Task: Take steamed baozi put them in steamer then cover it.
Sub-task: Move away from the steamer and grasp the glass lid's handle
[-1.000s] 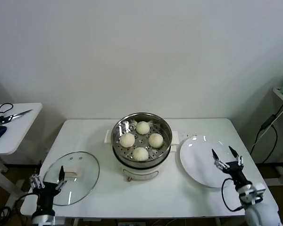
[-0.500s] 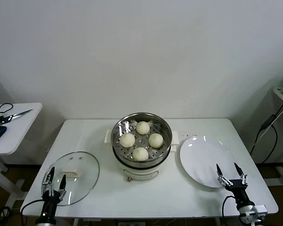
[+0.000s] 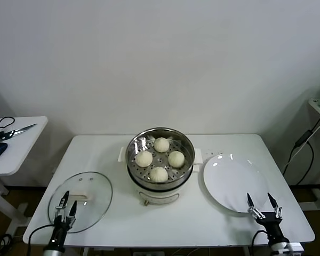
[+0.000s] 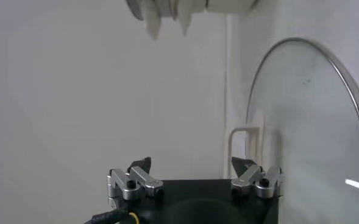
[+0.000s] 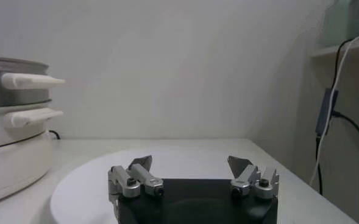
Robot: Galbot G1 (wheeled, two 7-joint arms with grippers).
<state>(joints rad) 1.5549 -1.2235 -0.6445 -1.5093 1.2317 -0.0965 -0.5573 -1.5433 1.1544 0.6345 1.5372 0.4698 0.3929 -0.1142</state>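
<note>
Several cream-white baozi (image 3: 159,158) lie on the perforated tray inside the shiny steamer (image 3: 160,162) at the table's middle; its side handle (image 5: 30,80) shows in the right wrist view. The glass lid (image 3: 81,200) lies flat on the table at the front left. My left gripper (image 3: 67,203) is open at the lid's near edge, empty; the lid's rim (image 4: 331,67) and white handle (image 4: 246,146) show just beyond the left gripper (image 4: 191,165). My right gripper (image 3: 262,201) is open and empty at the near edge of the white plate (image 3: 234,181).
A small side table (image 3: 13,146) at the left holds scissors and a dark mouse. Cables hang at the right (image 3: 304,141). The table's front edge (image 3: 170,242) runs just short of both grippers.
Both arms have dropped back toward the table's front edge, so less of them shows. Both grippers stay open. The baozi, steamer, lid and plate have not moved.
</note>
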